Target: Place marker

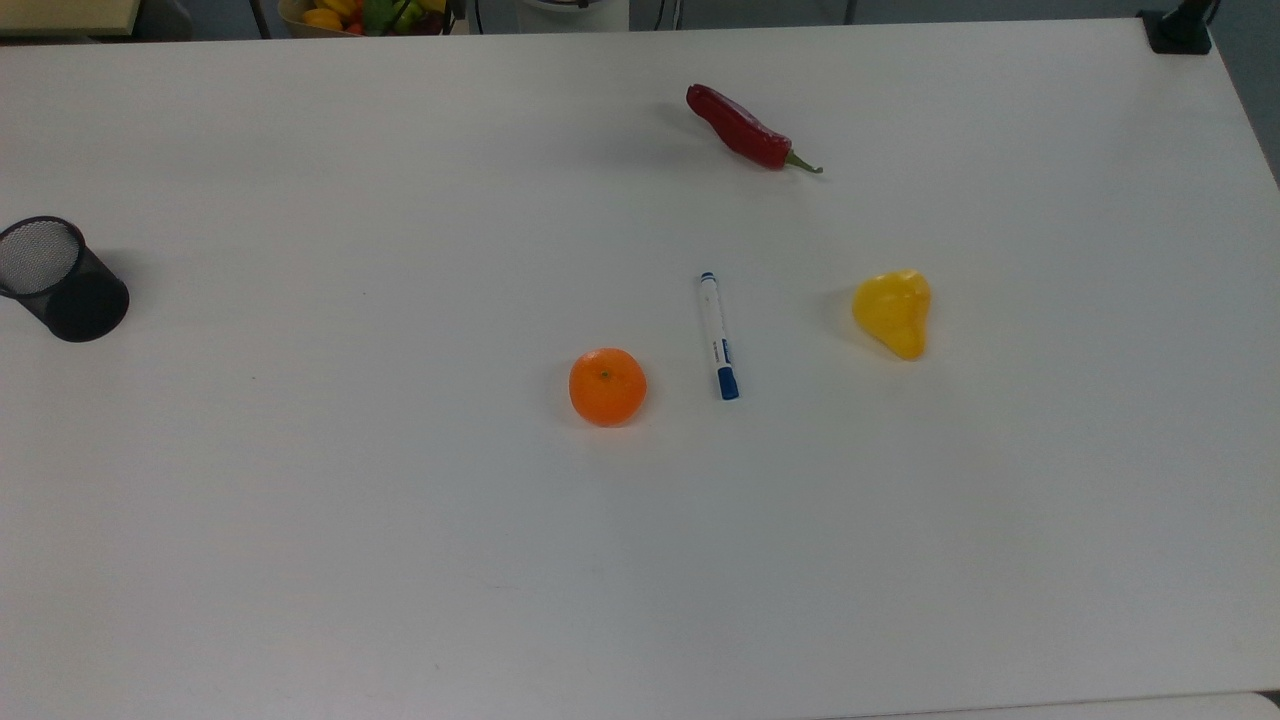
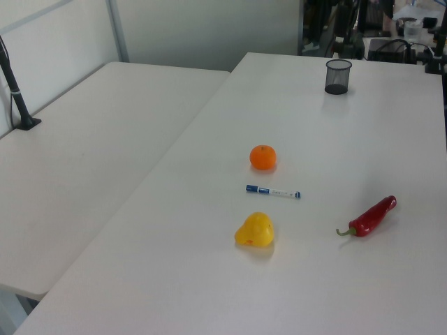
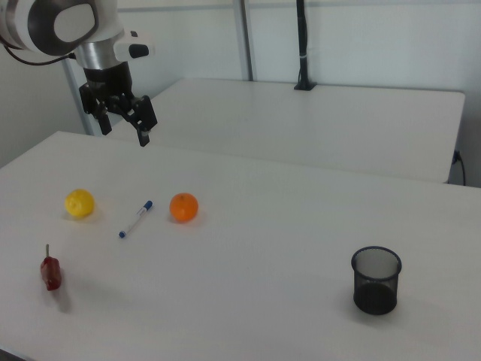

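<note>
The marker (image 1: 719, 336) lies flat on the white table (image 1: 400, 550), blue cap toward the top view's bottom, between an orange (image 1: 607, 386) and a yellow pepper (image 1: 893, 312). The left view has the marker (image 2: 273, 191) below the orange (image 2: 263, 157), and the right view has the marker (image 3: 136, 219) left of the orange (image 3: 183, 207). My gripper (image 3: 125, 128) hangs open high above the table in the right view, well above and behind the marker, with nothing between its fingers.
A red chilli (image 1: 745, 130) lies near the table's far edge in the top view. A black mesh pen cup (image 1: 58, 279) stands at the top view's left edge, also the mesh cup (image 3: 376, 280) in the right view. A second white table (image 2: 77, 167) adjoins.
</note>
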You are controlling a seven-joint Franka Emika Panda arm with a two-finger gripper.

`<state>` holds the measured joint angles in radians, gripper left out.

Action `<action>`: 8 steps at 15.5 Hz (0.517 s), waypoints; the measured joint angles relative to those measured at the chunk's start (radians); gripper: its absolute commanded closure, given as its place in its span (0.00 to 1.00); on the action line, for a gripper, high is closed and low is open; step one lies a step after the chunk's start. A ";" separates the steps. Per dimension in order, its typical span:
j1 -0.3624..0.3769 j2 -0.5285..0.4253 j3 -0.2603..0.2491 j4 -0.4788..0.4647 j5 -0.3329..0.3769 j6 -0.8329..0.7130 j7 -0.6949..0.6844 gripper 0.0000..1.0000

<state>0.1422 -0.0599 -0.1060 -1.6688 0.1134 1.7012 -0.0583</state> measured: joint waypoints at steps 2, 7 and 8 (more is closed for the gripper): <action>0.018 0.013 0.000 -0.004 0.000 0.000 0.000 0.00; 0.059 0.087 0.002 -0.006 0.000 0.005 0.000 0.00; 0.071 0.104 0.002 -0.006 0.000 0.013 0.000 0.00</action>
<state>0.2134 0.0444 -0.1042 -1.6751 0.1133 1.7141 -0.0587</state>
